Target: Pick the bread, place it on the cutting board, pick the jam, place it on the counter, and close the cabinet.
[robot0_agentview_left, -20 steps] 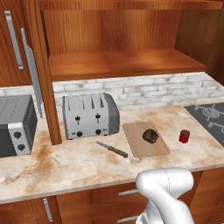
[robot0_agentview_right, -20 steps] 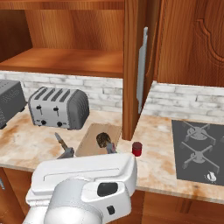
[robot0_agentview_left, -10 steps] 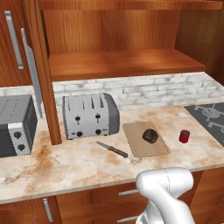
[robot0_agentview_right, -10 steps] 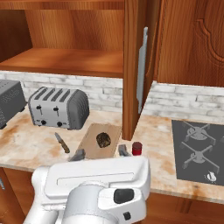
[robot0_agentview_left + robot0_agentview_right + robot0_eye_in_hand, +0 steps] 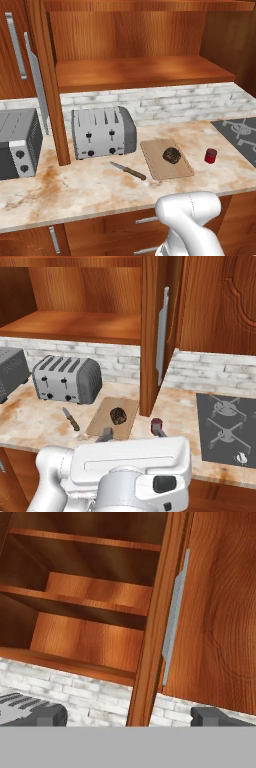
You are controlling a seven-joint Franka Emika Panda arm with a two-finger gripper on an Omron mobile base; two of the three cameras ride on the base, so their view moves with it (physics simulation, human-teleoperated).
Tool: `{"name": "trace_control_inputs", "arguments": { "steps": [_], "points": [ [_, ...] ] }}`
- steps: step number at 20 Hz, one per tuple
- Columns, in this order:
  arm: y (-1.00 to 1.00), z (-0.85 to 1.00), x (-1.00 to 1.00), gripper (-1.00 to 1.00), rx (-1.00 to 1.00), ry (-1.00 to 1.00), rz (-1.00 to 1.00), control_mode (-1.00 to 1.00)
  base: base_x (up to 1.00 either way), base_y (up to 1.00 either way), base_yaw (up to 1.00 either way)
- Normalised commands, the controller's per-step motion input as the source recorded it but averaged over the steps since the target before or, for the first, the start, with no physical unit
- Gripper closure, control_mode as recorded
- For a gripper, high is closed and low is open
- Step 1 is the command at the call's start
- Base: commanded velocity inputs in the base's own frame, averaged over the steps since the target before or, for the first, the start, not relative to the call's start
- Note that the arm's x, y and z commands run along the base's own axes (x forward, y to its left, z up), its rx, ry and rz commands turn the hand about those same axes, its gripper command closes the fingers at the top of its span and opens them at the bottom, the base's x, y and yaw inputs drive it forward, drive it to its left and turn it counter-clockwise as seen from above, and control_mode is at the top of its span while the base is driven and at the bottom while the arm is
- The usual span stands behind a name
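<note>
Pale brick backsplash [image 5: 165, 102] — wooden drawers [image 5: 135, 225]

Bread [image 5: 171, 154] on cutting board [image 5: 155, 170]; jam [image 5: 210, 155] right of it, apparently on counter [image 5: 75, 187]; toaster [image 5: 102, 132] left.

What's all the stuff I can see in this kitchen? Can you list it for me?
bread: one, dark brown, on the cutting board
cutting board: one, light tan, on the counter
jam: one, red, on the counter right of the board
knife: one, brown handle, left of the board
toaster: one, silver, by the wall
toaster oven: one, grey, far left
stove: one, dark, right end
counter: one, marbled beige
cabinet: one, reddish-brown, doors open
gripper: one, dark tips, open, facing the cabinet
</note>
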Motion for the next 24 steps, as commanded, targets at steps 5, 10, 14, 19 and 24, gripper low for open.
{"name": "trace_control_inputs", "arguments": {
  "steps": [5, 10, 14, 19, 24],
  "points": [
    [-0.25, -0.01, 0.13, -1.0, 0.0, 0.0, 0.0, -1.0, 0.0, 0.0, 0.0],
    [-0.2, 0.0, 0.17, -1.0, 0.0, 0.0, 0.01, -1.0, 0.0, 0.0, 0.0],
    [-0.04, -0.01, 0.21, -1.0, 0.0, 0.0, 0.05, -1.0, 0.0, 0.0, 0.0],
    [-0.01, -0.01, 0.2, -1.0, 0.0, 0.0, 0.07, -1.0, 0.0, 0.0, 0.0],
    [-0.11, 0.0, 0.17, -1.0, 0.0, -0.01, 0.07, -1.0, 0.0, 0.0, 0.0]
  ]
}}
